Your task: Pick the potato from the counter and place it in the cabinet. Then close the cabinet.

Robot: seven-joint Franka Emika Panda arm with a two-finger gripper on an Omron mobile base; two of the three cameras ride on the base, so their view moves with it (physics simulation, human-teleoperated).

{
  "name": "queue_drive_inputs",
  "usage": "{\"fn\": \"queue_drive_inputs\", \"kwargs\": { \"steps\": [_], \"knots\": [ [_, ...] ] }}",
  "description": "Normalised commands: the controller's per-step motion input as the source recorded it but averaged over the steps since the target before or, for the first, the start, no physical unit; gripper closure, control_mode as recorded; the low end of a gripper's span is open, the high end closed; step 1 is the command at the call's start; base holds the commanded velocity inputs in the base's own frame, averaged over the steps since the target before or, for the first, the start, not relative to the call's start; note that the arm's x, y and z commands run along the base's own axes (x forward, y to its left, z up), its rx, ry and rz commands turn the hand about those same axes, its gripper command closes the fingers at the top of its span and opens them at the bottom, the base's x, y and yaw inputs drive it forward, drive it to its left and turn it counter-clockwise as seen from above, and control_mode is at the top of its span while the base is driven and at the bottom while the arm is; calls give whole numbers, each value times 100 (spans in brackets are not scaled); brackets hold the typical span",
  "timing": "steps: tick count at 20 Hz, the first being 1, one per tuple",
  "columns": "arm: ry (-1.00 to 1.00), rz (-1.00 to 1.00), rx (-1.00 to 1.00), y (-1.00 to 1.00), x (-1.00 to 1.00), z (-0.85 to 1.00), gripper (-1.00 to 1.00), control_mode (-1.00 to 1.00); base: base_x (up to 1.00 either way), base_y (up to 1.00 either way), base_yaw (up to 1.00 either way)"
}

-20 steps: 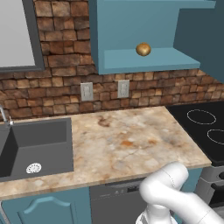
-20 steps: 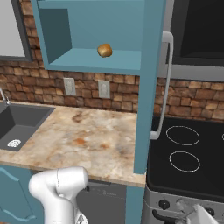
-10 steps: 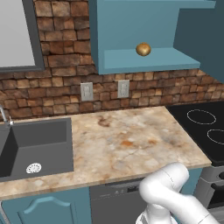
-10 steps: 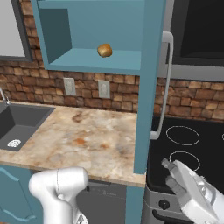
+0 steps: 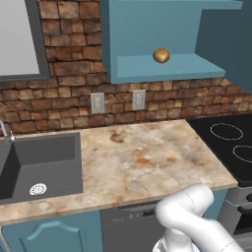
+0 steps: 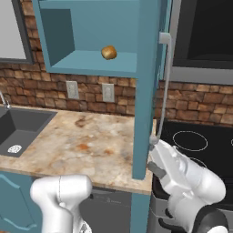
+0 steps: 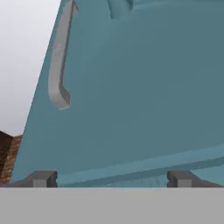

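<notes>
Up on the cabinet [image 6: 86,59] shelf sits the potato [image 6: 108,52], already inside. The door [image 6: 145,91] stands wide open, edge-on, its handle [image 6: 166,82] running vertically. The gripper [image 7: 111,178], fingers spread and empty, faces the door's outer panel from close by, handle above it.

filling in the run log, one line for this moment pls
potato: on cabinet shelf | door: open | gripper: open, facing door, near handle

glossy white arm [image 6: 191,179], rounded fat links, smooth shells w/ dark joint at wrist end. gripper [image 7: 113,178]: two small dark grey squared finger tips, matte, no markings visible.
</notes>
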Motion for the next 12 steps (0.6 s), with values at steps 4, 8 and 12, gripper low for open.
{"fn": "queue_drive_inputs", "kwargs": {
  "steps": [4,8,12],
  "knots": [
    [-37,19,-1,96,0,50,-100,-100,0,0,0],
    [-46,16,-4,99,0,66,-100,-100,0,0,0],
    [-41,10,-8,100,0,50,-100,-100,0,0,0]
  ]
}}
